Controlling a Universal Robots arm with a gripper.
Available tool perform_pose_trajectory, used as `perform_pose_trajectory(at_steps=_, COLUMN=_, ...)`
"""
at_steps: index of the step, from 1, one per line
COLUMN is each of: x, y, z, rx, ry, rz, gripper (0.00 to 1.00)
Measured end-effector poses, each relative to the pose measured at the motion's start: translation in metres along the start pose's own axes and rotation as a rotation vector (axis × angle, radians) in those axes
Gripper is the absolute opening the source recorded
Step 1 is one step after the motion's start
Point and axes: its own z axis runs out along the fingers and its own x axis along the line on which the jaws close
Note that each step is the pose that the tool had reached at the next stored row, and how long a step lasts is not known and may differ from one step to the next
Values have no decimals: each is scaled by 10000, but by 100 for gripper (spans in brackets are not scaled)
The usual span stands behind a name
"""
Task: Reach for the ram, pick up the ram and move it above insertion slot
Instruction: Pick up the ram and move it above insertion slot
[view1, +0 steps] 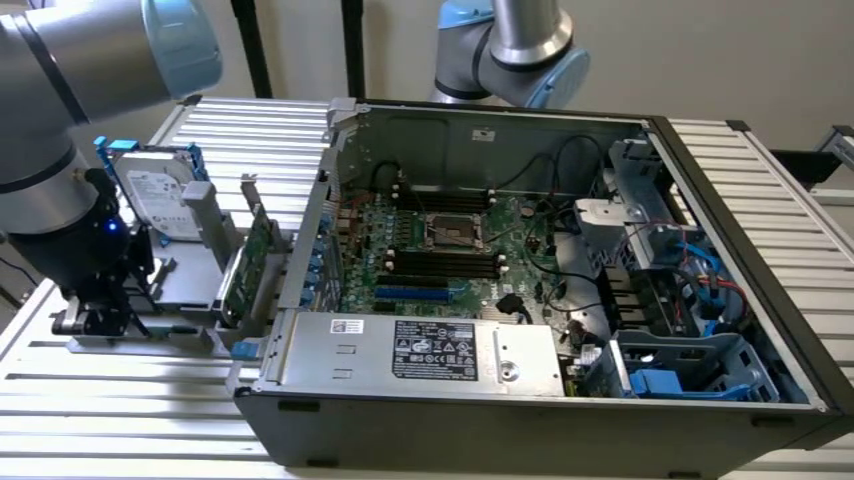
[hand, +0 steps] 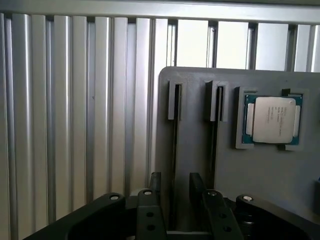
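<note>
My gripper (view1: 96, 322) hangs low over a grey holder tray (view1: 187, 270), at the exterior view's left beside the open computer case (view1: 534, 400). Its fingers are open. In the wrist view the gripper (hand: 175, 187) straddles one of two narrow grooves in the holder (hand: 195, 150). A thin dark edge (hand: 174, 165) runs along that groove between the fingers; I cannot tell whether it is the ram. Black memory slots (view1: 441, 262) lie on the green motherboard inside the case, below the processor socket (view1: 458, 232).
A processor chip (hand: 272, 120) sits in a pocket of the holder. A hard drive (view1: 154, 195) and a green expansion card (view1: 254, 265) stand upright on the tray by the case wall. A second arm (view1: 514, 50) rises behind the case. Ribbed aluminium table (view1: 134, 430) all around.
</note>
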Motion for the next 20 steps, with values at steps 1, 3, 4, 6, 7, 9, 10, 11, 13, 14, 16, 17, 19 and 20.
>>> perform_pose_trajectory(at_steps=1, x=0, y=0, z=19, rx=0, ry=0, rz=0, gripper=36)
perform_pose_trajectory(at_steps=3, x=0, y=1, z=56, rx=0, ry=0, rz=1, gripper=36)
perform_pose_trajectory(at_steps=4, x=0, y=2, z=72, rx=-1, ry=1, rz=1, gripper=36)
perform_pose_trajectory(at_steps=6, x=1, y=3, z=97, rx=-1, ry=0, rz=0, gripper=36)
perform_pose_trajectory(at_steps=7, x=1, y=5, z=105, rx=-1, ry=1, rz=0, gripper=36)
perform_pose_trajectory(at_steps=9, x=0, y=9, z=114, rx=0, ry=0, rz=1, gripper=36)
perform_pose_trajectory(at_steps=10, x=0, y=12, z=118, rx=-1, ry=0, rz=1, gripper=36)
perform_pose_trajectory(at_steps=11, x=1, y=13, z=123, rx=0, ry=0, rz=0, gripper=36)
perform_pose_trajectory(at_steps=13, x=1, y=17, z=133, rx=-2, ry=2, rz=0, gripper=36)
perform_pose_trajectory(at_steps=14, x=1, y=18, z=139, rx=-2, ry=1, rz=1, gripper=36)
perform_pose_trajectory(at_steps=16, x=1, y=19, z=146, rx=-1, ry=1, rz=0, gripper=35)
perform_pose_trajectory(at_steps=17, x=0, y=19, z=147, rx=-2, ry=1, rz=0, gripper=35)
perform_pose_trajectory(at_steps=19, x=0, y=19, z=147, rx=-1, ry=1, rz=0, gripper=22)
perform_pose_trajectory(at_steps=20, x=1, y=19, z=147, rx=-2, ry=2, rz=0, gripper=16)
